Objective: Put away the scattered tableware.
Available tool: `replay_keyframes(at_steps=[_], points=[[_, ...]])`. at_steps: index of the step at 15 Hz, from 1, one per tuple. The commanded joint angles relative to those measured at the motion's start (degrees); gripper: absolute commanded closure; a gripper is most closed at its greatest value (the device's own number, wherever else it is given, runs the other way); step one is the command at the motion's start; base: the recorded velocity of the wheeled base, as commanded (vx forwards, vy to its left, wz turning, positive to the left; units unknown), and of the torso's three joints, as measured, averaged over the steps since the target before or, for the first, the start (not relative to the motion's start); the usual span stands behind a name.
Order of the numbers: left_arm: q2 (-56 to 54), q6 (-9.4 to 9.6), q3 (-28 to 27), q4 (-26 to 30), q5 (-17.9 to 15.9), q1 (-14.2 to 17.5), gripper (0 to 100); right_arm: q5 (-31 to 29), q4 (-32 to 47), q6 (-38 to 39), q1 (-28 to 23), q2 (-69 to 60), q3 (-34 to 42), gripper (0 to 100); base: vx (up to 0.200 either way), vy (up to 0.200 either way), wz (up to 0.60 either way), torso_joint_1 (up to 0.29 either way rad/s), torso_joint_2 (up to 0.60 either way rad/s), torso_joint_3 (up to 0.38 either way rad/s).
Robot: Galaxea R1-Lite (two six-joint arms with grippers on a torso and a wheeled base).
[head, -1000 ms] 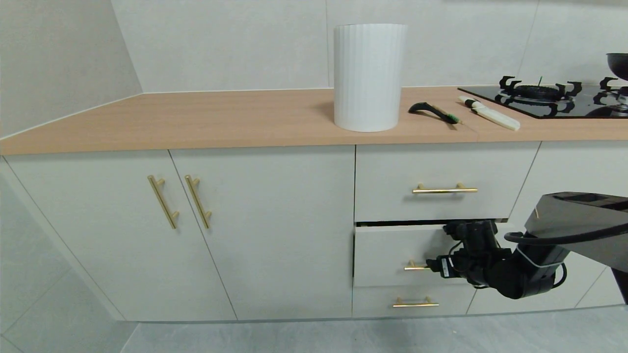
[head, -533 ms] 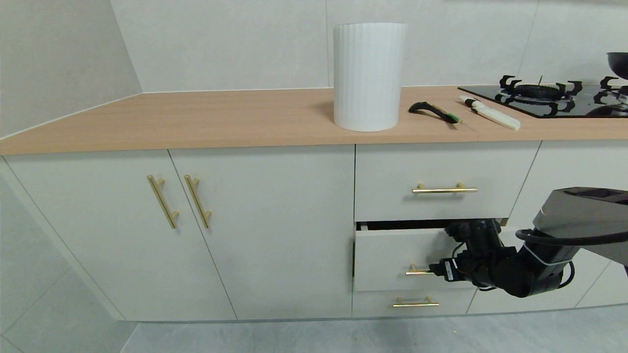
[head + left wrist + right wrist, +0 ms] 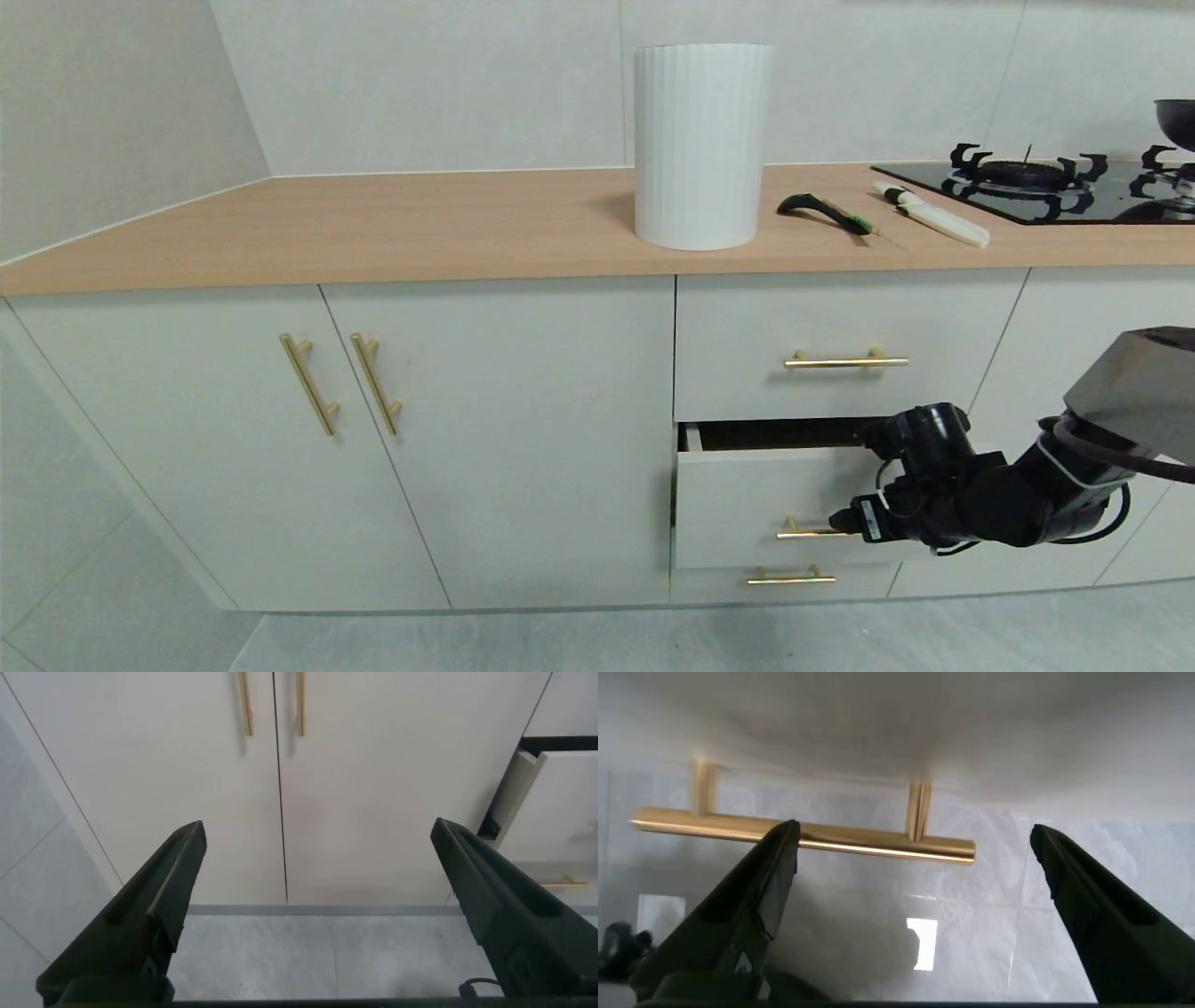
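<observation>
The right gripper sits low at the gold handle of the partly open middle drawer, fingers spread wide with the bar's end between them. The left gripper hangs near the floor facing the cabinet doors, fingers likewise apart. Up on the countertop a black-handled utensil and a white utensil lie between the ribbed white canister and the stove.

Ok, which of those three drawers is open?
The middle drawer: pulled out, dark gap above its front. The top drawer and bottom drawer sit shut.
</observation>
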Motion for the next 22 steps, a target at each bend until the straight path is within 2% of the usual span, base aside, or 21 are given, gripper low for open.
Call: replay_keyframes(at_steps=[1,7,11,22], points=[[0.1,-0.02,0.0,0.0,0.0,0.0,0,0.1,2.5,-0.7,0.4,-5.0,0.1,0,0.000,0.000,0.00,0.000,0.00,0.000],[0.1,-0.02,0.0,0.0,0.0,0.0,0,0.4,7.4,-0.5,1.5,-19.8,0.7,0,0.000,0.000,0.00,0.000,0.00,0.000],[0.1,-0.02,0.0,0.0,0.0,0.0,0,0.1,6.3,0.0,3.2,-21.1,0.6,0,0.000,0.000,0.00,0.000,0.00,0.000],[0.1,-0.02,0.0,0.0,0.0,0.0,0,-2.5,-11.6,2.9,3.5,-7.8,0.8,0,0.000,0.000,0.00,0.000,0.00,0.000]])
